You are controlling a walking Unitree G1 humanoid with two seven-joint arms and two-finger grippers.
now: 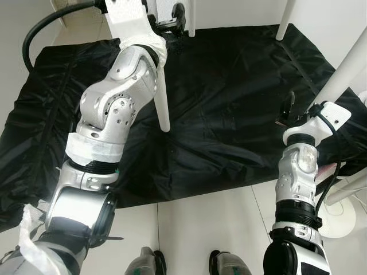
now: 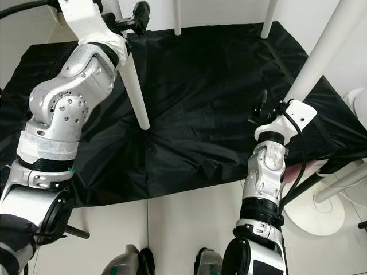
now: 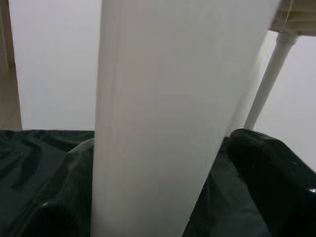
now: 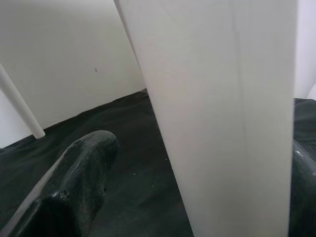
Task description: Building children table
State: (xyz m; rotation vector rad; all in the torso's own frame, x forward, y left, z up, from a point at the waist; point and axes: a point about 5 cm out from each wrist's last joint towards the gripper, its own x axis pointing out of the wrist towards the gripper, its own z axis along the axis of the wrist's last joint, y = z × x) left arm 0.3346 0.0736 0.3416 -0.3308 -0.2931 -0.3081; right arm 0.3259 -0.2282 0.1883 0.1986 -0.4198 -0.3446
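The white children's table stands on its legs over a black mat [image 1: 229, 86]. Its near-left leg [image 1: 163, 97] runs up between the fingers of my raised left gripper [image 2: 127, 20], which is open around it; in the left wrist view both black fingers [image 3: 276, 187] stand apart around the leg [image 3: 158, 123]. Low on the right, my right gripper [image 1: 298, 112] stands at the near-right leg [image 1: 344, 66]. There the leg [image 4: 222, 118] sits between the open fingers, with a gap to one finger [image 4: 74, 192]. A corner of the table's underside [image 3: 298, 15] shows above.
Two far table legs [image 1: 192, 17] [image 1: 285, 20] stand at the mat's back edge by a white wall. A white round-based stand [image 2: 318, 215] sits on the tiled floor at the right. A black cable [image 1: 40, 28] loops at the upper left. My feet [image 1: 149, 263] are just short of the mat.
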